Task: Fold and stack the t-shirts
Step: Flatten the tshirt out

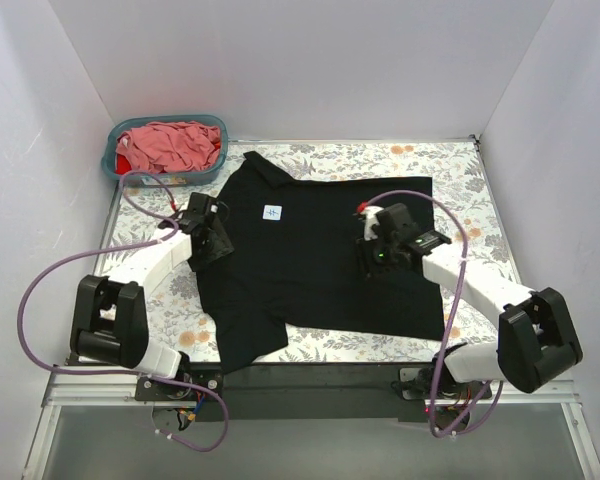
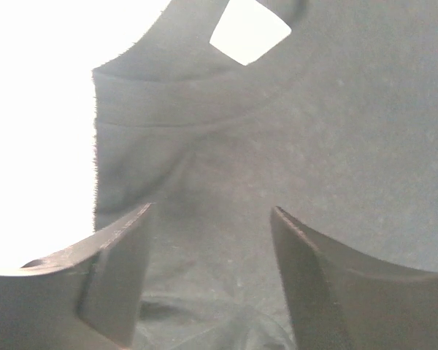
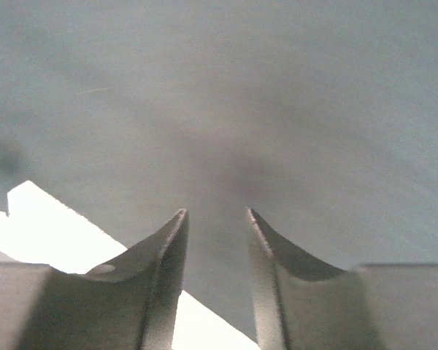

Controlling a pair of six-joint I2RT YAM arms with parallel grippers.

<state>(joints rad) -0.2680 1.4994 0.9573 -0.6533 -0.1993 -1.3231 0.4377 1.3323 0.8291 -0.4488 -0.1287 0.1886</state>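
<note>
Lying crosswise, the black shirt (image 1: 310,270) points its collar (image 1: 261,166) left, left gripper (image 2: 210,208) spread, right gripper (image 3: 216,211) narrowly parted.

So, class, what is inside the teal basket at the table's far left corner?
The teal basket holds a crumpled heap of dusty pink cloth, with some red cloth showing at its left edge. Whatever lies beneath the heap, and the basket's floor, is covered.

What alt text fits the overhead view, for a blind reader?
A black shirt lies flat on a floral table, with the left gripper at its left side and the right gripper over its right half. A teal basket of pink and red shirts sits at far left.
</note>
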